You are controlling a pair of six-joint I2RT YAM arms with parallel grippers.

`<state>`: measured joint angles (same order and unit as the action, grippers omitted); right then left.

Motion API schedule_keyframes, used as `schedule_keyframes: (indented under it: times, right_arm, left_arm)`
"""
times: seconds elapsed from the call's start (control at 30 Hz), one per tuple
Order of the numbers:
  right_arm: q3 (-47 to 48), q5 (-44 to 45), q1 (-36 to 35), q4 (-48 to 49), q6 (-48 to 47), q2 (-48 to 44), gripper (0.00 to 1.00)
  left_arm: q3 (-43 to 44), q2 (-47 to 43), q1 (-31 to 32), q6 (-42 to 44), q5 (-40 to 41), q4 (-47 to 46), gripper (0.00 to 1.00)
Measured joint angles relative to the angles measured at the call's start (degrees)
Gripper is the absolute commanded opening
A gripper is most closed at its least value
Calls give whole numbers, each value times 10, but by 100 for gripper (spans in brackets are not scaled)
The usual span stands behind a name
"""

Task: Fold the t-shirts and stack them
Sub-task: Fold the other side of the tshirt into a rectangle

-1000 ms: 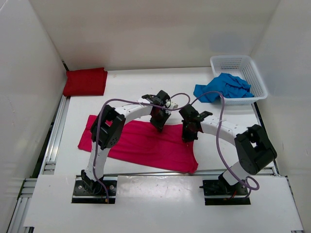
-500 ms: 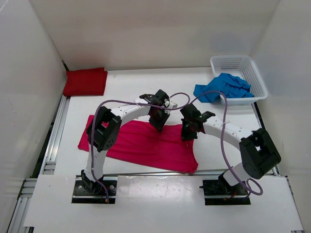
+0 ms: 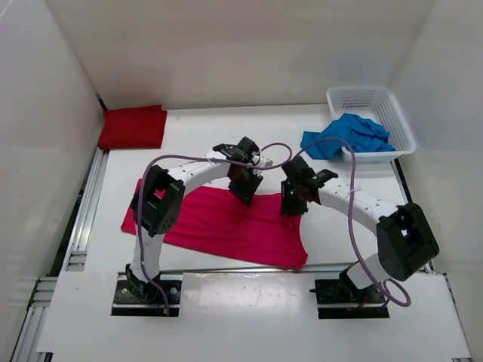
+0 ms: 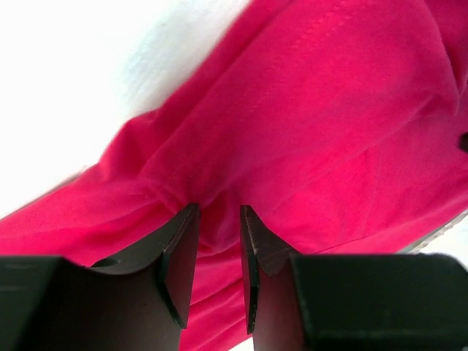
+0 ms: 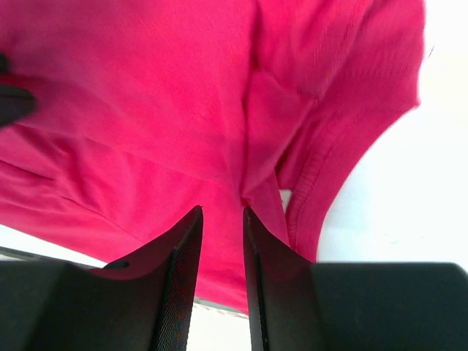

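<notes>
Left gripper [image 4: 219, 212] and right gripper [image 5: 222, 212] are each part open and empty above the pink shirt [image 3: 219, 226], spread mid-table. Over the last second both have risen slightly. Red shirt [image 3: 133, 127] lies at 10 o'clock, blue shirt [image 3: 347, 136] at 2.

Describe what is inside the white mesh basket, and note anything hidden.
A crumpled blue t-shirt lies in the near end of the basket, spilling over its left rim onto the table. The far end shows bare mesh. Anything beneath the shirt is covered.
</notes>
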<state>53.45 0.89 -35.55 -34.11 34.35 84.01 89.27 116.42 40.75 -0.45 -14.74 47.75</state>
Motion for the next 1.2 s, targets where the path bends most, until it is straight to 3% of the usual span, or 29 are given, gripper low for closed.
schedule_keyframes:
  times: [0.17, 0.47, 0.77, 0.87, 0.93, 1.07, 1.13, 1.2]
  right_arm:
    - [60, -3, 24, -3, -16, 11, 34]
    - [135, -22, 56, 6, -40, 134, 34]
    - [143, -22, 70, 7, -51, 170, 46]
    - [143, -22, 71, 7, -54, 178, 37]
    - [143, -23, 71, 7, -57, 184, 26]
    - [143, -27, 71, 8, -60, 185, 7]
    - [143, -28, 71, 9, -61, 185, 1]
    - [143, -32, 71, 9, -59, 185, 0]
  left_arm:
    - [0, -1, -22, 0, -12, 4, 40]
    - [0, -1, -27, 0, -35, 17, 40]
    - [-15, -1, -27, 0, -39, 20, 44]
    - [-16, -1, -27, 0, -39, 20, 44]
    - [-17, -1, -27, 0, -39, 19, 44]
    - [-29, -1, -27, 0, -41, 18, 29]
    - [-36, -1, -27, 0, -42, 20, 20]
    - [-39, -1, -27, 1, -43, 20, 14]
